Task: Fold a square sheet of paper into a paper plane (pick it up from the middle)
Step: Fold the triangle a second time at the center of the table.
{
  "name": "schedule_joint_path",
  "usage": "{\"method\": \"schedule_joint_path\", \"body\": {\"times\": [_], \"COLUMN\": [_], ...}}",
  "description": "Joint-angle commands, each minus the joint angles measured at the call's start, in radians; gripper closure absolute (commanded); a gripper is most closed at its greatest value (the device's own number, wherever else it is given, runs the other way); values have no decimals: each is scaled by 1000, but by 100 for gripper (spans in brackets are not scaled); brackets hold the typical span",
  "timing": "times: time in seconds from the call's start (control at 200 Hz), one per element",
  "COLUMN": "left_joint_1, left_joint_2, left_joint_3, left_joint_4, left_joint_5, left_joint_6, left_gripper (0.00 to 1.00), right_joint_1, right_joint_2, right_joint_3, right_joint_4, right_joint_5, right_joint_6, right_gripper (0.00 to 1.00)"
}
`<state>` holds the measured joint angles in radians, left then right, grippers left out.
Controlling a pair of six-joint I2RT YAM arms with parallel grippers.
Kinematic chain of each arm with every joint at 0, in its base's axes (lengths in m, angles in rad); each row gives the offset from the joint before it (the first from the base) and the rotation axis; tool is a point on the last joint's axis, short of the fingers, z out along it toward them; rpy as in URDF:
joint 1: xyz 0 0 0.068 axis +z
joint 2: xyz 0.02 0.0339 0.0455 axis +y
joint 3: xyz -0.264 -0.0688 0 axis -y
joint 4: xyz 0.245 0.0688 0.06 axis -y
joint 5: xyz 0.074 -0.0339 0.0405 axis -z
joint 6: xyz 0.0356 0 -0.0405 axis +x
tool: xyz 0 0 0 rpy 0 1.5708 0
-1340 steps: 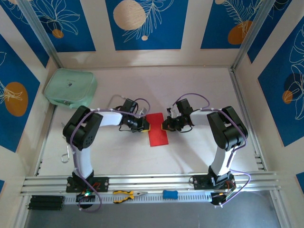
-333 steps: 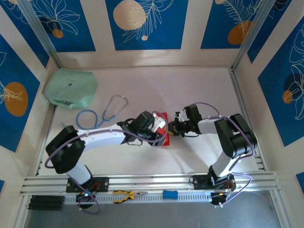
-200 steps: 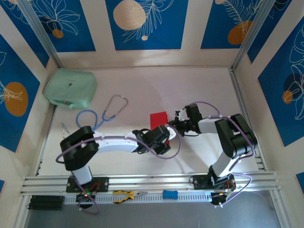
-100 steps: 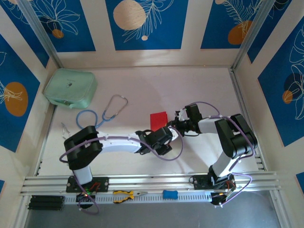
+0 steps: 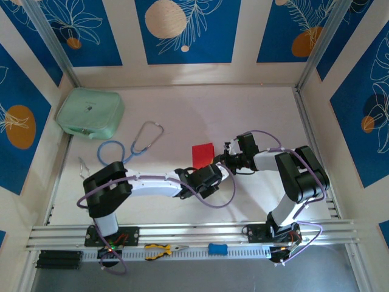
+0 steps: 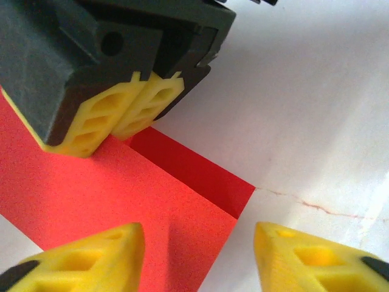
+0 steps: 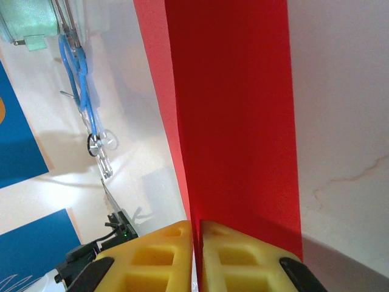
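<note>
The square sheet of paper lies folded in the middle of the table, bright red, its upper layer set back from a darker strip beneath. My right gripper is shut on the paper's right edge; in the right wrist view its yellow fingers pinch the fold, and the red sheet runs away from them. My left gripper sits at the paper's near corner, low over the table. Its jaws stand open, with the corner of the sheet between the tips but untouched.
A mint-green pouch sits at the back left, with a blue stethoscope beside it. A metal tool lies near the left wall. Yellow pliers and a blue object rest on the front rail.
The left gripper has edged slightly toward the paper's near corner and its jaws have opened. The paper and the right gripper have not moved.
</note>
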<state>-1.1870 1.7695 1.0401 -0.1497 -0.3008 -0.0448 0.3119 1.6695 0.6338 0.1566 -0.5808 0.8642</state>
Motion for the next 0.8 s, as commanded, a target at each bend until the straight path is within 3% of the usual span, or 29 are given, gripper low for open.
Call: {"method": "schedule_joint_path", "body": {"times": [0.0, 0.445, 0.715, 0.795], "left_joint_1": [-7, -7, -3, 10], "left_joint_2": [4, -10, -17, -28], "left_joint_3": [17, 4, 3, 5], "left_joint_4": [-16, -12, -12, -14], "left_joint_5": [-29, -39, -34, 0], "left_joint_6": [-4, 0, -6, -27], "left_gripper": [56, 85, 100, 100], "right_joint_1": [-8, -17, -19, -20], "right_joint_2": [-22, -33, -37, -64], "right_joint_3": [14, 11, 11, 5], "right_joint_4": [-35, -48, -51, -79], "right_joint_5": [-25, -24, -19, 27], "right_joint_6": [-15, -23, -23, -24], "right_gripper": [87, 87, 87, 85]}}
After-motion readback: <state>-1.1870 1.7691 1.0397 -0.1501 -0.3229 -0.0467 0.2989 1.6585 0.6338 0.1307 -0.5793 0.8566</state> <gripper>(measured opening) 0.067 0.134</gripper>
